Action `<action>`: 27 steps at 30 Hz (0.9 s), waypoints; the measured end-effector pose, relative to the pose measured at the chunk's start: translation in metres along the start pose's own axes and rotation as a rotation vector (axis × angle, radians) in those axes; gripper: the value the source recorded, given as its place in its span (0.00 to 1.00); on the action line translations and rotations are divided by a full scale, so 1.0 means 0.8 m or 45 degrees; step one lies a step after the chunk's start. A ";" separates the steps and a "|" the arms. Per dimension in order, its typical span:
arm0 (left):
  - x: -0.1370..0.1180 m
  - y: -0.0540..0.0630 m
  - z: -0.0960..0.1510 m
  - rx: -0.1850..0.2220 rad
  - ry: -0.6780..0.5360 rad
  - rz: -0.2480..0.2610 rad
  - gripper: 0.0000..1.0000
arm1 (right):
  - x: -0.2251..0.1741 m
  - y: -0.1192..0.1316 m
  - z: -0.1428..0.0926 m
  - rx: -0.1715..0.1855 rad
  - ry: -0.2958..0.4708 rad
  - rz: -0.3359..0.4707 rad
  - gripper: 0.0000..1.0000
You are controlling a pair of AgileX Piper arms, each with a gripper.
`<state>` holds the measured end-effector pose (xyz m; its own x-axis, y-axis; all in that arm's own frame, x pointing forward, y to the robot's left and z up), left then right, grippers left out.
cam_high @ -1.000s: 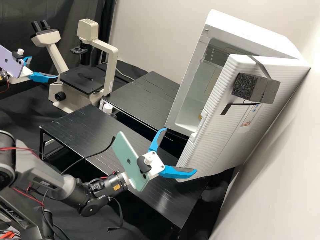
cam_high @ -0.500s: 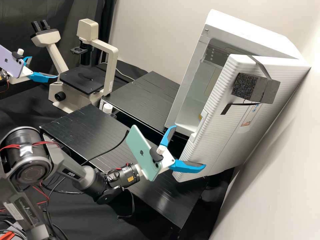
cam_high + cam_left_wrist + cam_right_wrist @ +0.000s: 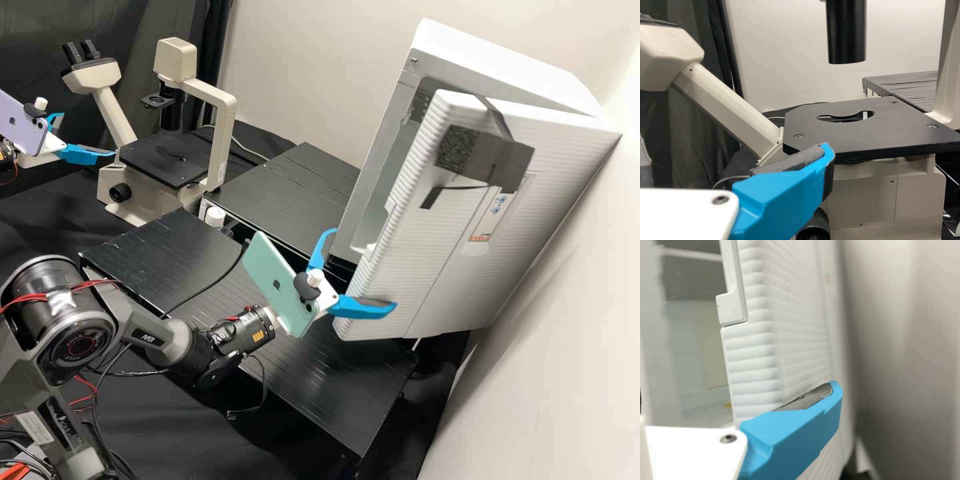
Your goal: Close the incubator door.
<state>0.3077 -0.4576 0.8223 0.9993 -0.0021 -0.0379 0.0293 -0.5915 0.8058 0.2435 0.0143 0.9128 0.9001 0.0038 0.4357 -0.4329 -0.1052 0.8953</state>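
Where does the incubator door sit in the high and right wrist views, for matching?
High view: the door is right of centre, ajar.
Right wrist view: the door stands beyond a blue finger.
Shared landmark: that blue finger, by the ribbed outer face.

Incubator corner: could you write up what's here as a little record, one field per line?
Incubator: white, with its ribbed door partly open
Right gripper: open, one finger against the door's outer face
Left gripper: open, beside the microscope
Phones: green one mounted at the right gripper, purple one at the left
Task status: door not yet closed
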 end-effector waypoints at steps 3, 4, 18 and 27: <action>0.000 0.000 0.000 0.000 0.000 0.000 1.00 | 0.009 -0.012 -0.011 0.010 0.048 -0.053 1.00; 0.000 0.000 0.000 0.000 0.000 0.000 1.00 | 0.012 -0.015 -0.016 0.009 0.070 -0.065 1.00; 0.000 0.000 0.000 0.000 0.000 0.000 1.00 | 0.055 -0.068 -0.043 -0.090 0.179 -0.171 1.00; 0.000 0.000 0.000 0.000 0.000 0.000 1.00 | 0.084 -0.086 -0.040 -0.116 0.155 -0.188 1.00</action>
<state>0.3077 -0.4576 0.8223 0.9993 -0.0021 -0.0379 0.0293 -0.5915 0.8058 0.3319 0.0535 0.8832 0.9438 0.1329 0.3026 -0.3047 -0.0046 0.9524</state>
